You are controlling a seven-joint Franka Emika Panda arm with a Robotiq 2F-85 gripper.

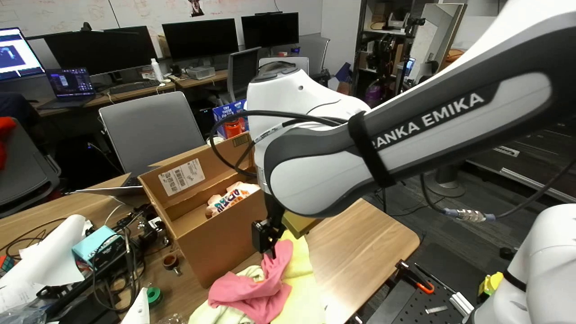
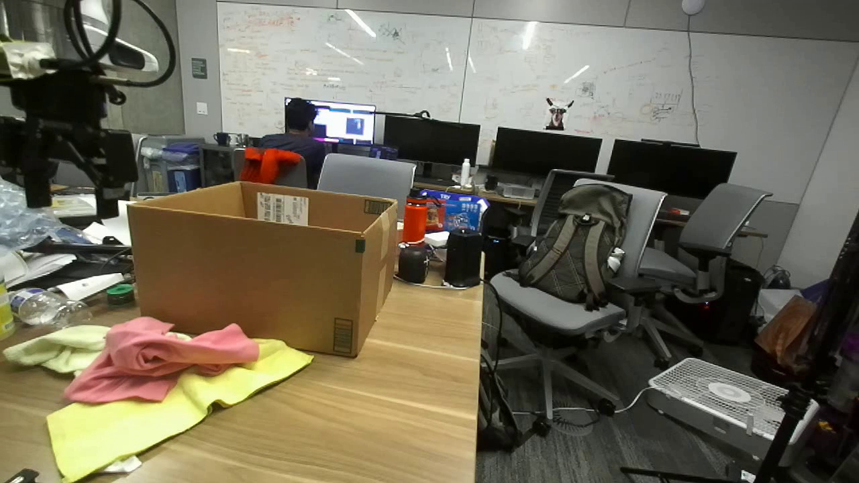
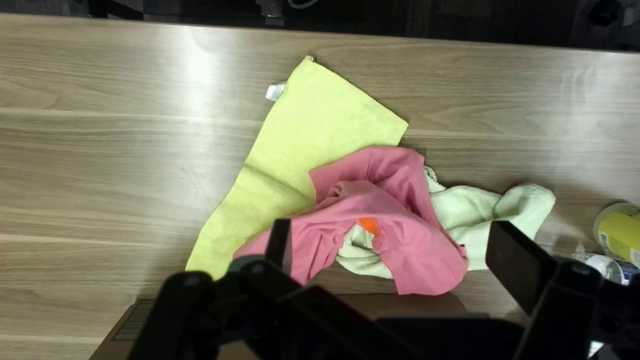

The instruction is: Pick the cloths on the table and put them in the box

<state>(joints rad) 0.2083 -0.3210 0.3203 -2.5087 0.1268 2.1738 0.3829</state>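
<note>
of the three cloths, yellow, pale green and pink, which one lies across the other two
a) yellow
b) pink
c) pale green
b, since in the wrist view the pink cloth covers parts of both the yellow cloth and the pale green cloth.

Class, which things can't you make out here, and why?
Full extent of orange patch, wrist view: pink cloth overlaps it.
Bottom of lettered bundle, exterior view: behind the box's near wall.
Yellow container, wrist view: cut off by right edge.
Whiteboard writing, both exterior views: too small.
</note>
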